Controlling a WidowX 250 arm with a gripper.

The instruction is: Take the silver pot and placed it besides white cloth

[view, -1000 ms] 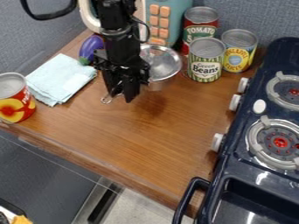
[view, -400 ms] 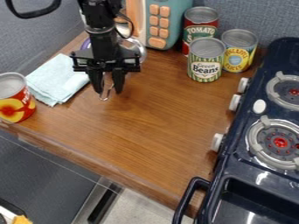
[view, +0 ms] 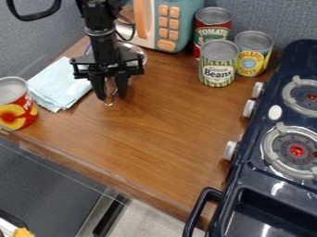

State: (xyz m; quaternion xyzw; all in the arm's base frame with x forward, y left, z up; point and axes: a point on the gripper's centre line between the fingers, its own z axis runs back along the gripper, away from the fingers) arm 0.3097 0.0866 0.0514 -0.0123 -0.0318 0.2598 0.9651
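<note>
**Silver pot held beside the pale cloth**

Most of the shiny silver metal pot (view: 141, 52) was hidden behind the black two-finger gripper (view: 110, 95); only part of its rim was seen, and its inside could not be made out. A purple thing (view: 89, 48) was nearly covered at the far left. The teal and orange toy microwave (view: 180, 23) was cut off by the far edge, and the dark blue toy stove (view: 250, 155) by the right edge.

The red and yellow can (view: 16, 111) was seen at the left. At the far right, the green striped can (view: 217, 74), the red tomato can (view: 213, 32) and the yellow and blue can (view: 250, 58) were grouped, metal tops upward.

The jaws were set narrowly apart, closed on the pot's looped wire handle (view: 110, 102), its end below them. The pot's bowl was placed beyond them, to the right of the folded pale blue-white cloth (view: 60, 84). Whether the counter (view: 158, 134) was touched by the pot could not be told.
</note>
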